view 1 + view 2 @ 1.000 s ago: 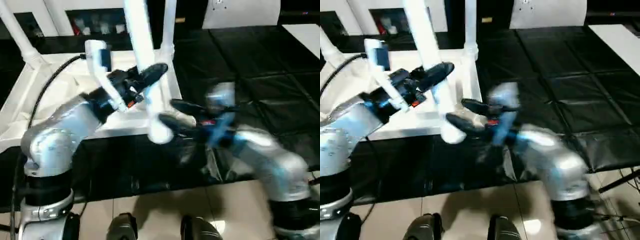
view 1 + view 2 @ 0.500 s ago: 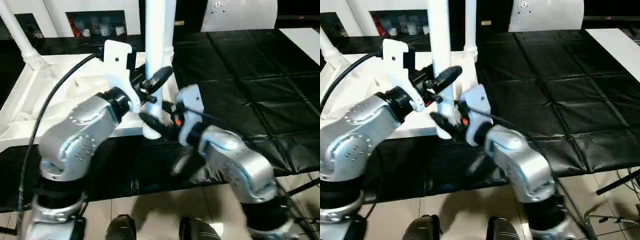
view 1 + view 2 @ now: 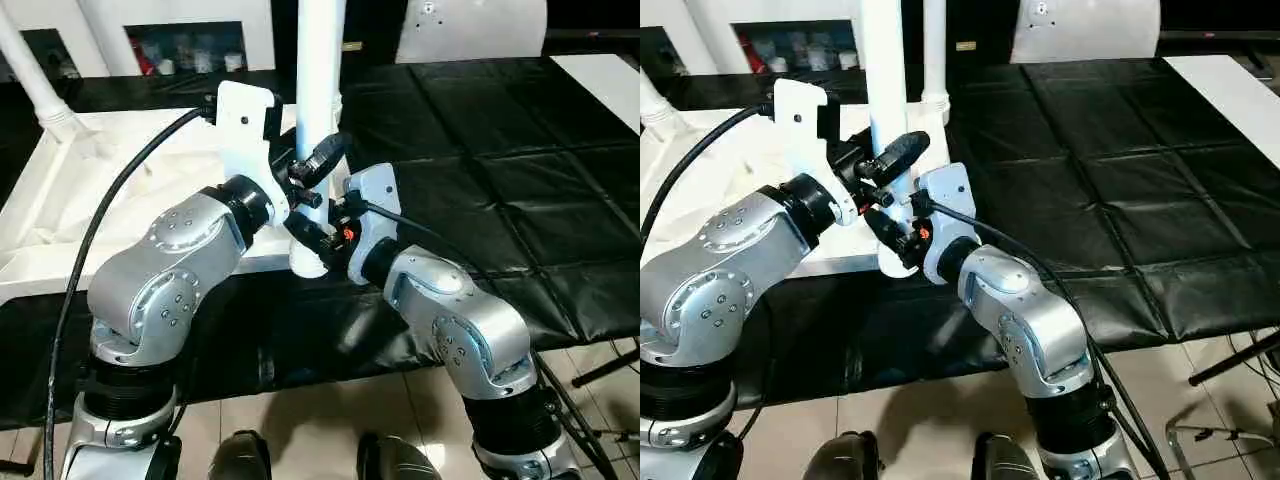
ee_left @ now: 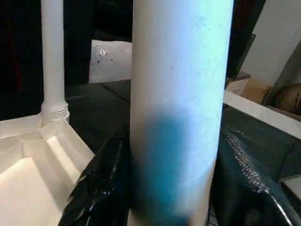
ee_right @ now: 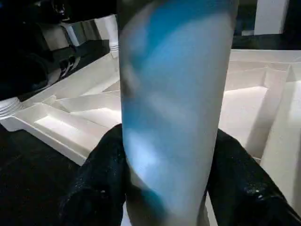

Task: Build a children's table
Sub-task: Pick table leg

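Table top lies upside down on the black mat, ribbed underside up – white plastic, raised rim, moulded ribs running toward the round corner sockets. One leg stands upright in the far corner socket nearest the mat's middle, with a ribbed collar at its base. Another leg rises tilted from the far left corner.

The free leg is a long round white tube, held roughly upright at the near corner of the top, its rounded lower end just over the rim there. The left gripper is clamped on it, black fingers on either side of the tube. The right gripper sits lower on the same leg, one finger each side in its wrist view, closed against it.

Hard to make out:
- all three legs are cut off by the upper edge of the head views
- the near corner socket is hidden behind the two grippers and the leg's end – can't tell if the end is over it or in it
- the held leg blocks most of both wrist views
- behind the top, a white cabinet with dark compartments, its contents too small to read
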